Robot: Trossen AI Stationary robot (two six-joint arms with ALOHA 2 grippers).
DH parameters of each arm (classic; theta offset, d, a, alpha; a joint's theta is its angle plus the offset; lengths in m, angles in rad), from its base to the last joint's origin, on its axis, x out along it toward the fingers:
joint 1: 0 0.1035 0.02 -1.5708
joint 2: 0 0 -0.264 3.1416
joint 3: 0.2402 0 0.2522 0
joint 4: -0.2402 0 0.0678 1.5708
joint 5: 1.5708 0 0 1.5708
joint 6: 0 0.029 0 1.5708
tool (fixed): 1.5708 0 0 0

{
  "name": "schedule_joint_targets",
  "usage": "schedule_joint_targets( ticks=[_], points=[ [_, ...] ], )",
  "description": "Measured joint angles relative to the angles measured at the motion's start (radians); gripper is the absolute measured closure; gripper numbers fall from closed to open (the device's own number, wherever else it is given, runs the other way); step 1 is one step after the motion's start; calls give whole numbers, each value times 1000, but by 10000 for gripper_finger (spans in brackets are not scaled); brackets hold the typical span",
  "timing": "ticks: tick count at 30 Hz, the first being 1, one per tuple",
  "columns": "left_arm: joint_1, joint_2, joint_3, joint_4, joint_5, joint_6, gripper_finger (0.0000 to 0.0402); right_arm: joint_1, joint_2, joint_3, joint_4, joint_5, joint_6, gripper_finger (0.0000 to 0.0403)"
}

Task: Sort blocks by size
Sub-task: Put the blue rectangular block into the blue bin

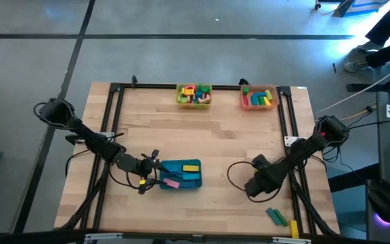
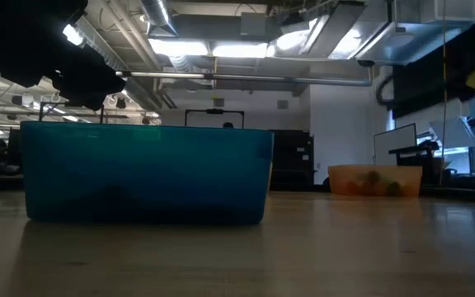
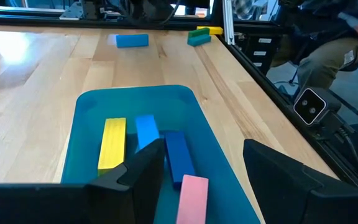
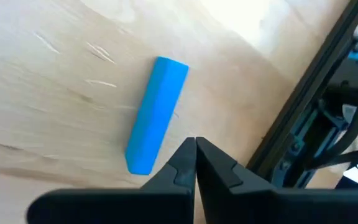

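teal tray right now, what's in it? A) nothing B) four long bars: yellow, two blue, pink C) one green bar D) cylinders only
B. The left wrist view shows the teal tray holding a yellow bar, a light blue bar, a dark blue bar and a pink bar, lying side by side.

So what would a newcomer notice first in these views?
Probably the teal tray near the table's front, holding yellow, blue and pink bars, with the open left gripper at its left edge. Then the shut right gripper above a lone blue bar at front right.
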Motion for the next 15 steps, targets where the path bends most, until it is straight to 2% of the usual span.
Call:
schedule_joint_targets(
  ticks=[8,11,15],
  points=[
    [0,0,0,0,0,-3,199,0,0,32,4,23,66,378],
    [0,0,0,0,0,-3,199,0,-1,32,24,26,78,341],
    [0,0,0,0,0,-5,199,0,-1,32,40,67,74,268]
  ],
)
